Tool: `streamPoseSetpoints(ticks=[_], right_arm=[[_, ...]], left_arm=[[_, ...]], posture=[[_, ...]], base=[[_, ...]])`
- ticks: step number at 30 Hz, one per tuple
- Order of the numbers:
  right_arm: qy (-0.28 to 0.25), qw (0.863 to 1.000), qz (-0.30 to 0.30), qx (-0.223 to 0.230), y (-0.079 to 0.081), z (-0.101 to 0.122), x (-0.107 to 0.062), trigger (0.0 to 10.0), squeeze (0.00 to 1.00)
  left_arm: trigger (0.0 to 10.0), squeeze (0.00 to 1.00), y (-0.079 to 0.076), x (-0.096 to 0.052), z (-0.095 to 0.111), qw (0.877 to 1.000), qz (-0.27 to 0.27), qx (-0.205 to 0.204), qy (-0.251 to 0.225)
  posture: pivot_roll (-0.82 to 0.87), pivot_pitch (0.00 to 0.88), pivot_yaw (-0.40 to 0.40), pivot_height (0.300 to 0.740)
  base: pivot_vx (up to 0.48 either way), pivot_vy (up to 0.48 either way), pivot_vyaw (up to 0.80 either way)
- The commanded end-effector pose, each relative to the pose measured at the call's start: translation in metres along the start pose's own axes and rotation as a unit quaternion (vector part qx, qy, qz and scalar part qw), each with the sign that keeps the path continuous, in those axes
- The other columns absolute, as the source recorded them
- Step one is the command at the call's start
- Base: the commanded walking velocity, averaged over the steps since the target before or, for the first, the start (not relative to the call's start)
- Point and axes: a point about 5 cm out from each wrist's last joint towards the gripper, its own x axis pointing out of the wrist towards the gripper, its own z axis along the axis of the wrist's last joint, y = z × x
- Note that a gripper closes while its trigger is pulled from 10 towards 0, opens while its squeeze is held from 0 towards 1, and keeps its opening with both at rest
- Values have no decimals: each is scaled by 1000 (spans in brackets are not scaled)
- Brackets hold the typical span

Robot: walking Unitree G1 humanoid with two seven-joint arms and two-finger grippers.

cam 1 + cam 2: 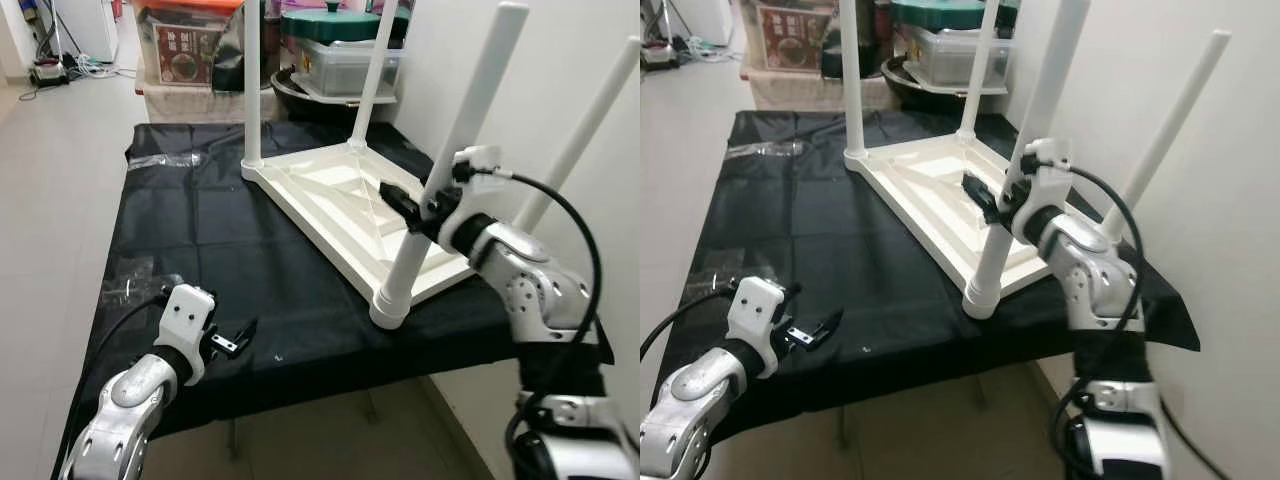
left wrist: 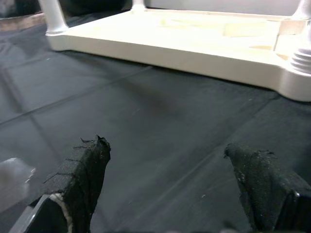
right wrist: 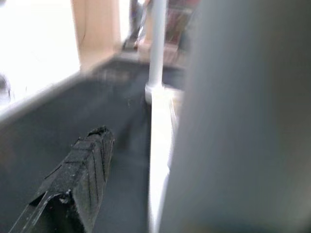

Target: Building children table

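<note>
Children table: the white plastic top (image 1: 345,205) lies upside down on the black-covered table (image 1: 200,250), toward its right side.
Legs: four white legs stand up from the corners; the nearest leg (image 1: 440,175) sits in its socket at the front corner.
Right claw (image 1: 415,212): open at that nearest leg, partway up.
Left claw (image 1: 232,343): released, low over the cloth, well apart from the top.
Progress: apparently late; tightening and turning upright likely remain.
</note>
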Motion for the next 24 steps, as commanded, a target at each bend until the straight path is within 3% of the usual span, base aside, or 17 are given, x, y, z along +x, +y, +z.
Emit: streamPoseSetpoints(ticks=[1, 4, 5, 6, 7, 8, 21, 22, 23, 24], right_arm=[[13, 999, 32, -18, -4, -7, -2, 10000, 0], [17, 998, 48, -25, -10, -6, -2, 10000, 0], [15, 997, 70, -21, -11, -4, -3, 8392, 0], [14, 996, 89, -18, -11, -2, -4, 8392, 0], [13, 994, 109, -13, -11, -1, -4, 941, 0], [13, 993, 121, -10, -12, -1, -4, 0, 0], [-15, 994, 105, 23, -19, -16, 3, 0, 0], [15, 999, -8, 30, -28, -26, 8, 0, 0], [38, 995, -91, 31, -34, -33, 10, 0, 0], [56, 980, -184, 51, -37, -41, 11, 0, 0]], left_arm=[[10000, 0, -4, 1, -3, 1000, -9, -1, 5], [10000, 0, -4, 1, -3, 1000, -9, -1, 6], [10000, 0, -4, 1, -3, 1000, -9, 0, 6], [10000, 0, -4, 1, -3, 1000, -10, 0, 6], [10000, 0, -4, 1, -3, 1000, -10, 0, 6], [10000, 0, -4, 0, -3, 1000, -10, 1, 6], [10000, 0, -4, 0, -4, 1000, -14, 2, 7], [10000, 0, -4, 1, -4, 1000, -15, 3, 7], [10000, 0, -4, 1, -4, 1000, -16, 3, 7], [10000, 0, -4, 1, -4, 1000, -16, 3, 7]], posture=[[88, 0, -137, 740], [88, 0, -137, 740], [99, 0, -143, 740], [99, 0, -143, 740], [99, 0, -143, 740], [106, 0, -146, 740], [109, 0, -141, 740], [108, 0, -145, 740], [108, 0, -145, 740], [107, 0, -145, 740]], base=[[0, 0, 0], [0, 0, 0], [0, 0, 0], [0, 0, 0], [0, 0, 0], [0, 0, 0], [0, 0, 0], [0, 0, 0], [0, 0, 0], [0, 0, 0]])
